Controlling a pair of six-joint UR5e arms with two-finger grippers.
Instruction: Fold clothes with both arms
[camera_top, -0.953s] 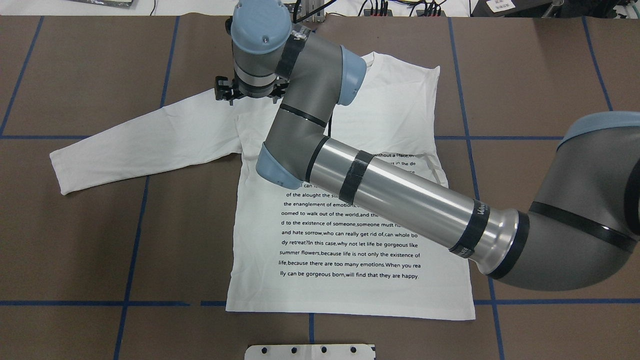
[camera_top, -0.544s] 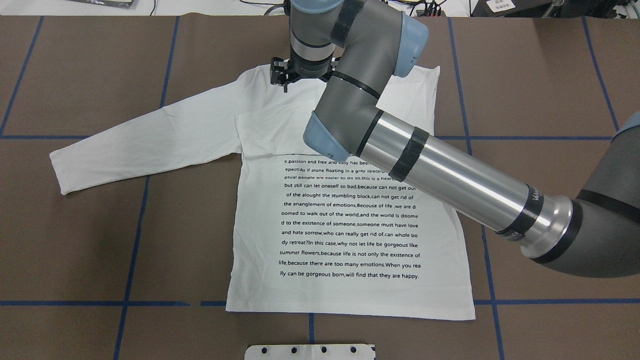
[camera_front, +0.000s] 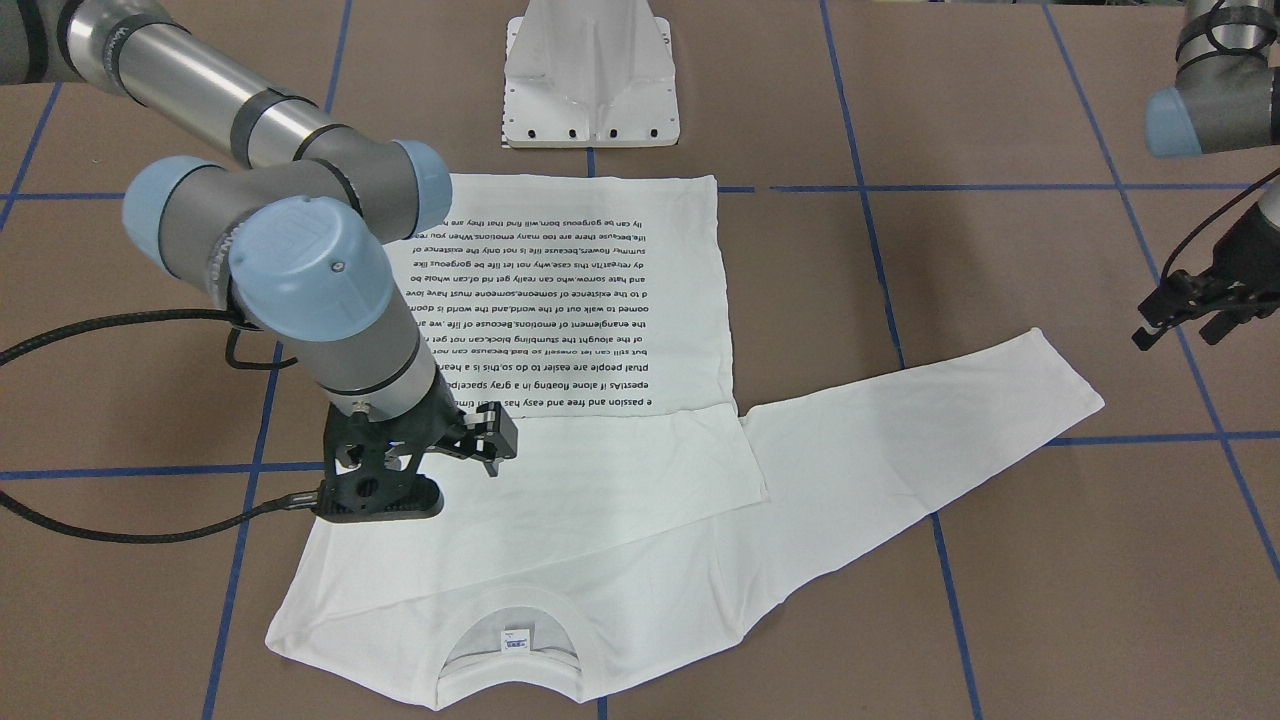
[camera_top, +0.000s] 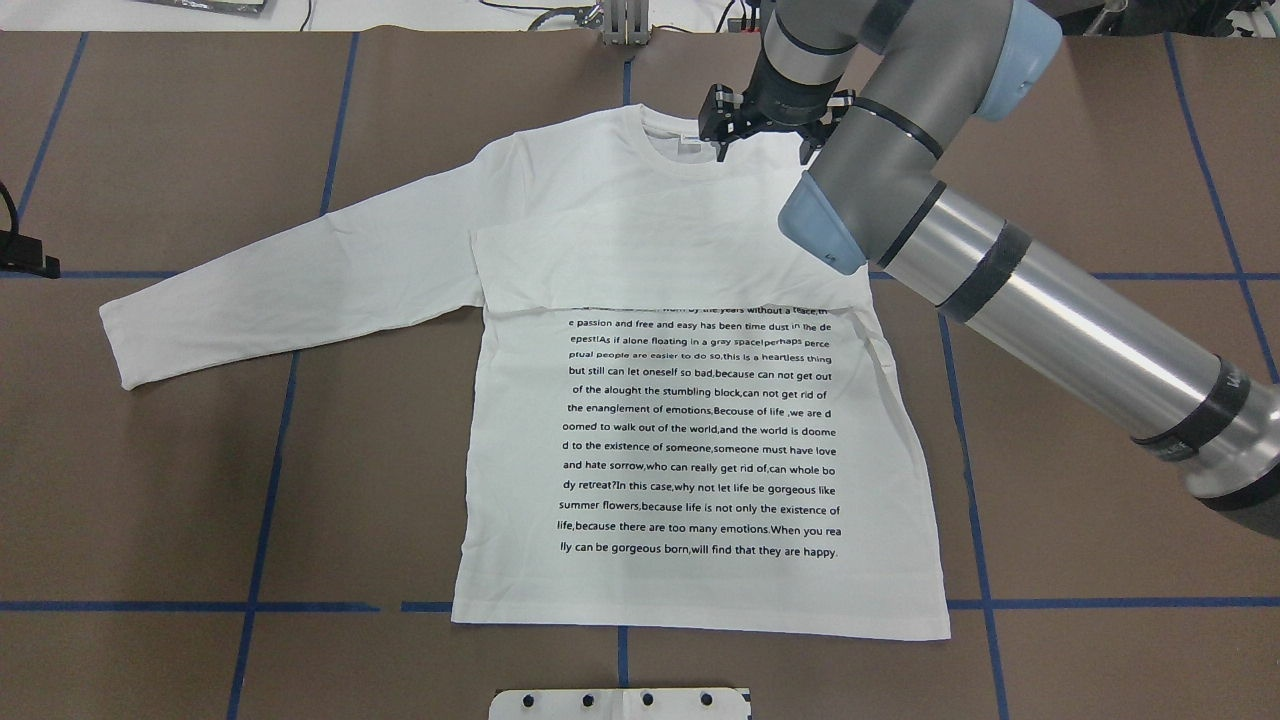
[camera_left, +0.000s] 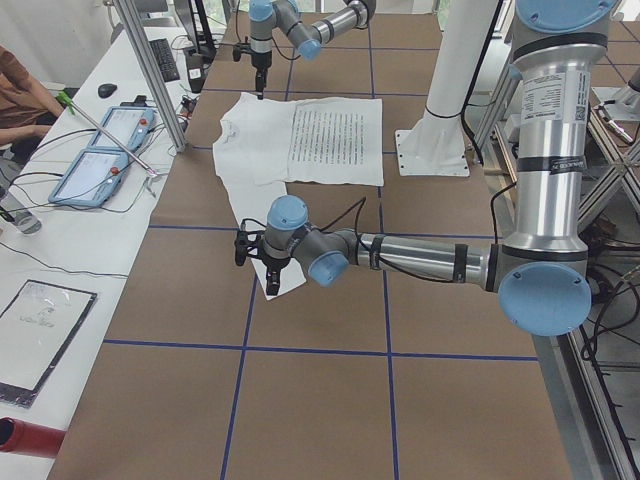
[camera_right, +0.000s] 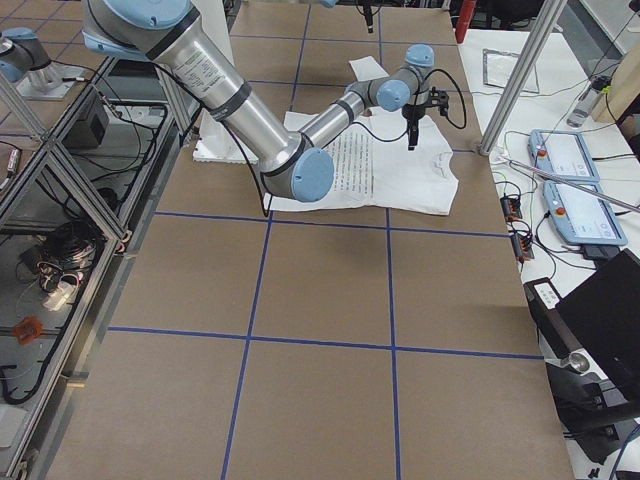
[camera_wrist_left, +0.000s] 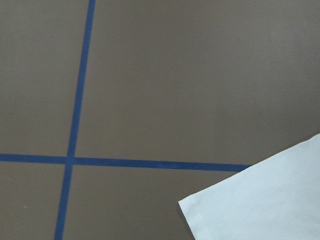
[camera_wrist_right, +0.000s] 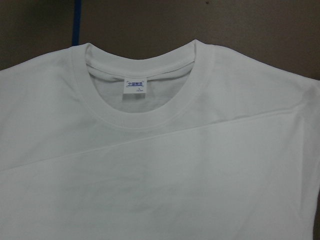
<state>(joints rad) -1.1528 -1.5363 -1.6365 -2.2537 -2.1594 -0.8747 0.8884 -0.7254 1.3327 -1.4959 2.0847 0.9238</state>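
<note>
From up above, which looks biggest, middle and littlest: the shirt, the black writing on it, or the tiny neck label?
Largest: the T-shirt.
Then the black writing.
Smallest: the neck label.

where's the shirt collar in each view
front-facing: collar bottom centre
overhead: top centre
exterior left: left end of the shirt, near the top
exterior right: shirt's right end, near the top
left wrist: not in it
right wrist: upper centre
shared landmark: black text, toward the shirt's other end

On the T-shirt (camera_top: 700, 585) black lines read, for example, "ly can be gorgeous born,will find that they are happy." The neck label (camera_wrist_right: 135, 87), just beside the right fingers (camera_top: 720, 140), is illegible.
</note>
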